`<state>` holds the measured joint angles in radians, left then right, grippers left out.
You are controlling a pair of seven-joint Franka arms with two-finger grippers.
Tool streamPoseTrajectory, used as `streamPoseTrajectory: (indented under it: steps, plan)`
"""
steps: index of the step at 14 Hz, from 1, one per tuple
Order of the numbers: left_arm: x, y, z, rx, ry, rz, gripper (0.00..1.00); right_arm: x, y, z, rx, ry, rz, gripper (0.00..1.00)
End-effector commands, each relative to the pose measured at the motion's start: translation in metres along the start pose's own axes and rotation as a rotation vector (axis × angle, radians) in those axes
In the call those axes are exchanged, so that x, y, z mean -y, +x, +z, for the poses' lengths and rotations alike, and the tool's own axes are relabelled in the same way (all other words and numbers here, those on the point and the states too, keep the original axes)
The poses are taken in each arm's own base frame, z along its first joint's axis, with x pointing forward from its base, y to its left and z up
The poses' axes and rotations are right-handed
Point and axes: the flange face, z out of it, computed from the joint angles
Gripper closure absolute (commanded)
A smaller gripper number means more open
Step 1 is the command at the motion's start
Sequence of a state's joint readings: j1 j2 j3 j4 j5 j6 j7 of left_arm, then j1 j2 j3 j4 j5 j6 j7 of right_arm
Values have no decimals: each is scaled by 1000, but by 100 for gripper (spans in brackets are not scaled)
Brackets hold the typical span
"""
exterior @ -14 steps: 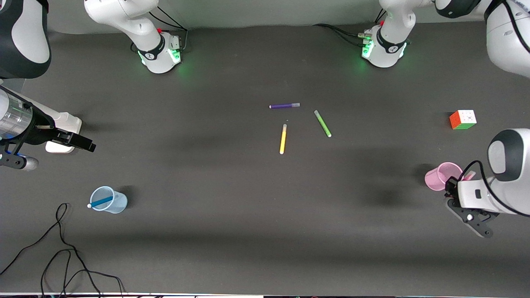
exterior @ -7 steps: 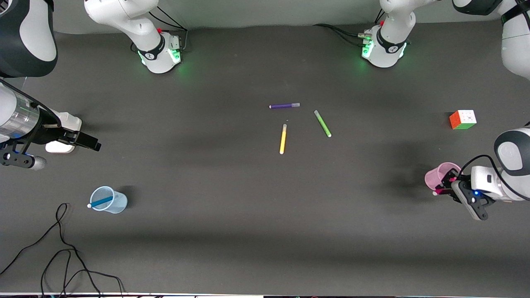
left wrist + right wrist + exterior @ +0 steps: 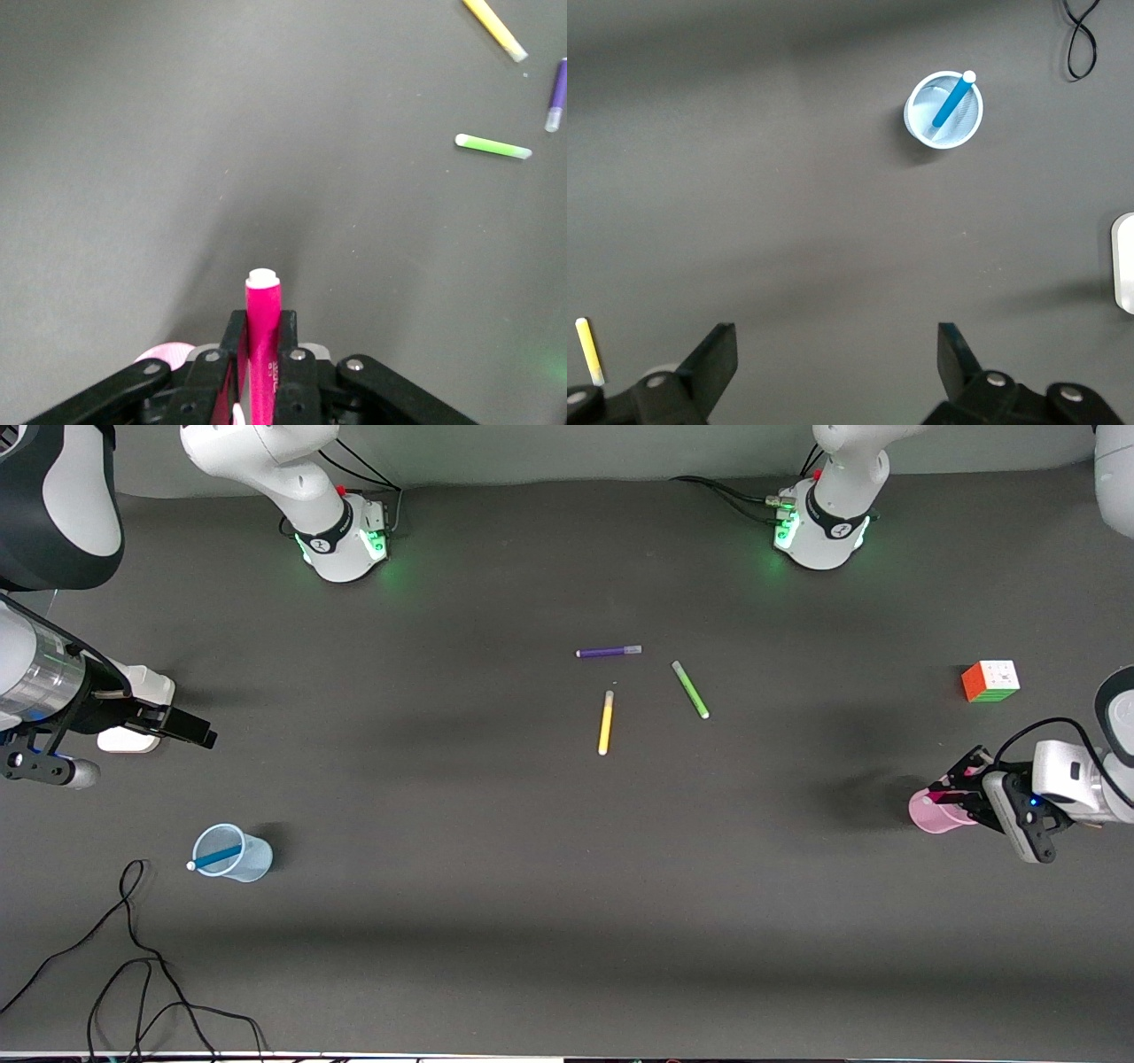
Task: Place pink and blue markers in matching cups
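Observation:
My left gripper (image 3: 964, 784) is shut on the pink marker (image 3: 943, 790) and holds it roughly level over the pink cup (image 3: 926, 817), which stands at the left arm's end of the table. In the left wrist view the marker (image 3: 263, 319) sticks out between the fingers, pale end forward, and the cup's rim (image 3: 165, 353) shows beside them. The blue marker (image 3: 215, 857) stands in the pale blue cup (image 3: 239, 855) at the right arm's end; both also show in the right wrist view, the marker (image 3: 951, 101) in the cup (image 3: 932, 119). My right gripper (image 3: 193, 733) is open and empty, waiting.
A purple pen (image 3: 609, 652), a green pen (image 3: 690, 689) and a yellow pen (image 3: 606, 723) lie mid-table. A puzzle cube (image 3: 990, 681) sits farther from the front camera than the pink cup. A white block (image 3: 124, 740) lies under the right arm. Black cable (image 3: 133, 957) loops near the front edge.
My left gripper has swung with the pink marker from the camera side of the pink cup to over it. The right arm has barely moved.

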<state>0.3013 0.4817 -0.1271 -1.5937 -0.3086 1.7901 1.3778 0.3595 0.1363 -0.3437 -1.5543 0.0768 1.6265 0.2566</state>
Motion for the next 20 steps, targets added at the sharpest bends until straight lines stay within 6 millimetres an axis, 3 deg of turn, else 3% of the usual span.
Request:
streamPoseTrajectory:
  steps: [1, 4, 6, 8, 12, 16, 20]
  plan:
    - [6, -27, 6, -93, -14, 93, 100, 16, -5, -6, -14, 10, -39, 0]
    - [18, -40, 11, -177, 3, 180, 100, 16, -4, -6, -21, 20, -37, 0]
    - [27, -54, 25, -225, -11, 190, 100, 13, -6, -13, -25, 50, -28, 0]
    - [30, -54, 35, -279, -16, 234, 100, 13, -9, -17, -23, 75, -29, 0]
    - [32, -60, 33, -289, -14, 241, 100, 33, -15, -9, -3, 62, -53, 0]
    - [37, -76, 22, -300, 15, 263, 100, 29, -16, -11, -10, 40, -67, 0]
    - [44, -79, 32, -339, 17, 296, 100, 26, -19, -19, -21, 19, -95, 0]
